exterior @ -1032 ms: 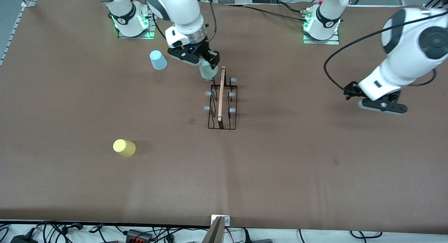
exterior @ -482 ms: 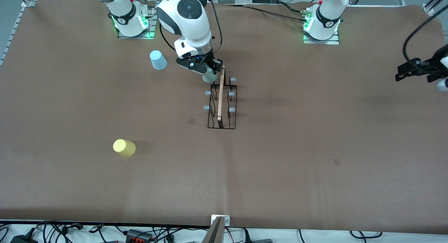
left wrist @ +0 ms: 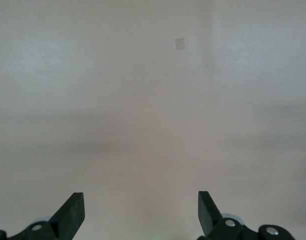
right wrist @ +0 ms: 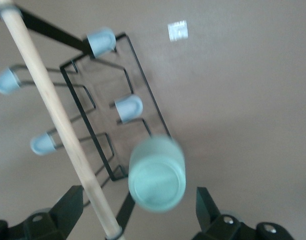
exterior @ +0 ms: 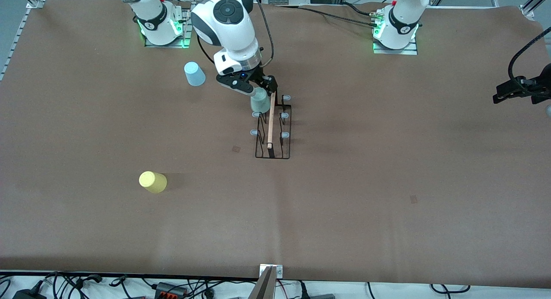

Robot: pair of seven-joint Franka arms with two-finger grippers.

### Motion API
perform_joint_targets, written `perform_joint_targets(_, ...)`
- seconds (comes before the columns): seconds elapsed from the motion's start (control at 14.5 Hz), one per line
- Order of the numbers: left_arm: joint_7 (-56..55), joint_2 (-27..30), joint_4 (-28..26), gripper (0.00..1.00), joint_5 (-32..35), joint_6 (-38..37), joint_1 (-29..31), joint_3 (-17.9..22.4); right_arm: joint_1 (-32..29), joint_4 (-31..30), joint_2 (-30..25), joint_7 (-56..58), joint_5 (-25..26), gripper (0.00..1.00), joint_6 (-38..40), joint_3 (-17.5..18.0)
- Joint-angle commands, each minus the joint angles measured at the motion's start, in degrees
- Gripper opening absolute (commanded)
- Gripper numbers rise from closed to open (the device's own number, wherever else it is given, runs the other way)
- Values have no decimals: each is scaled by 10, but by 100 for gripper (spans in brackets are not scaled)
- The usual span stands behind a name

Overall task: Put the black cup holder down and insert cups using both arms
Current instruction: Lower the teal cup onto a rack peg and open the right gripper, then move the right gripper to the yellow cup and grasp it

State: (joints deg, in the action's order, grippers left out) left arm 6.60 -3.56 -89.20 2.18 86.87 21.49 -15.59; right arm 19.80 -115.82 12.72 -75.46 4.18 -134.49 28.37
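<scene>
Where the left arm runs off the edge of the front view, only the dark left gripper (left wrist: 141,215) is seen, held wide open over bare table (exterior: 387,182) with nothing in it. One peg of the black cup holder (exterior: 273,131) is hidden under the mint cup (exterior: 258,103), set upside down on it. The right gripper (right wrist: 141,212) is spread apart around that cup, not squeezing it. The blue cup (exterior: 194,73) and yellow cup (exterior: 153,182) are left on the table
</scene>
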Motion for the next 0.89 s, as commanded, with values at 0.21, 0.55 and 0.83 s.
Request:
perform_joint_targets(0.21,0,-3,23,100,-3,-25,-1,-14,-123,23,-69,227,-1,100,96,0)
perform_joint_targets(0.55,0,14,17,100,-4,-22,-11,-7,-261,24,-46,561,0,100,104,-22)
perform_joint_targets(0.83,1,45,-21,100,-10,-18,-152,125,-260,102,42,766,7,100,103,-111)
